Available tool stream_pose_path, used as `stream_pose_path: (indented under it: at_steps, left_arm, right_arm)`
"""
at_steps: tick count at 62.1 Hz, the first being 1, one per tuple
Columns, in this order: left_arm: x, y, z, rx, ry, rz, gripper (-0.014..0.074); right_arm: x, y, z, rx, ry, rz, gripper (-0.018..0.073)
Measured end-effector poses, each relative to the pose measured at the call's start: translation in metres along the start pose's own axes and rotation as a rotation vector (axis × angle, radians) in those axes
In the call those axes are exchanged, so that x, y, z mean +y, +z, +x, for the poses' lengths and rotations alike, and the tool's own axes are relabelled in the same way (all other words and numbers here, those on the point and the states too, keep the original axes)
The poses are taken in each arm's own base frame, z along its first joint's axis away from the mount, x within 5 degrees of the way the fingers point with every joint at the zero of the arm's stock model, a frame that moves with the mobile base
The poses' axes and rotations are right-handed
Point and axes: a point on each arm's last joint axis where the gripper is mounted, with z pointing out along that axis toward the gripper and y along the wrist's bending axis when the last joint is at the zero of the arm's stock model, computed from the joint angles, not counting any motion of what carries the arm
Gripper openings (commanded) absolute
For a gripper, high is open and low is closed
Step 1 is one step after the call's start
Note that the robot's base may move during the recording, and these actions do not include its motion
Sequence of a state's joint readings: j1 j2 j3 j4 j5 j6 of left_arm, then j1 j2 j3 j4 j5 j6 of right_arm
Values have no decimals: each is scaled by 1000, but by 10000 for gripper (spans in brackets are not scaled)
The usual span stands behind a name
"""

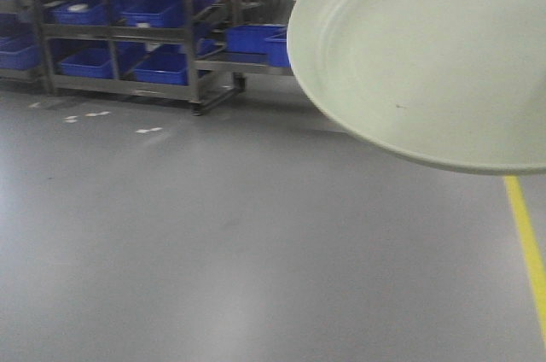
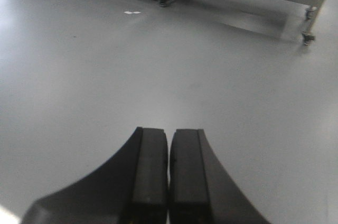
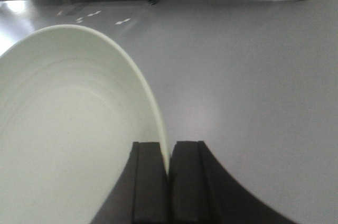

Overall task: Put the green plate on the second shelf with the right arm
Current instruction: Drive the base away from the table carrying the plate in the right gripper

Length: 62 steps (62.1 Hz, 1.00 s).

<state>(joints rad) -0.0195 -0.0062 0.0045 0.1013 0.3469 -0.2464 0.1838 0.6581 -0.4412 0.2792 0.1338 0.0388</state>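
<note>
Green plate (image 1: pixel 426 55) over grey floor (image 1: pixel 213 251), blue-binned racks (image 1: pixel 119 29) behind.

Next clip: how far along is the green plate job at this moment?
Done: the right arm has its jaws shut on the rim of the green plate, which hangs above the floor. In hand: the carry; a steel rack with blue bins stands across the floor. Left: reaching the shelving and setting the plate on the second shelf. The left arm has its jaws shut, empty.

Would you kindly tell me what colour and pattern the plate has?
The plate is pale sage green and plain, with a tiny dark mark in the front view.
</note>
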Motion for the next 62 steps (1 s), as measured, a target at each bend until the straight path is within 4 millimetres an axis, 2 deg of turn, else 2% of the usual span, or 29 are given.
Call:
stream_pose_path:
  at_steps: [62]
  left_arm:
    - [0, 0, 0, 0, 0, 0, 124]
  right_arm:
    - [0, 0, 1, 1, 0, 0, 49]
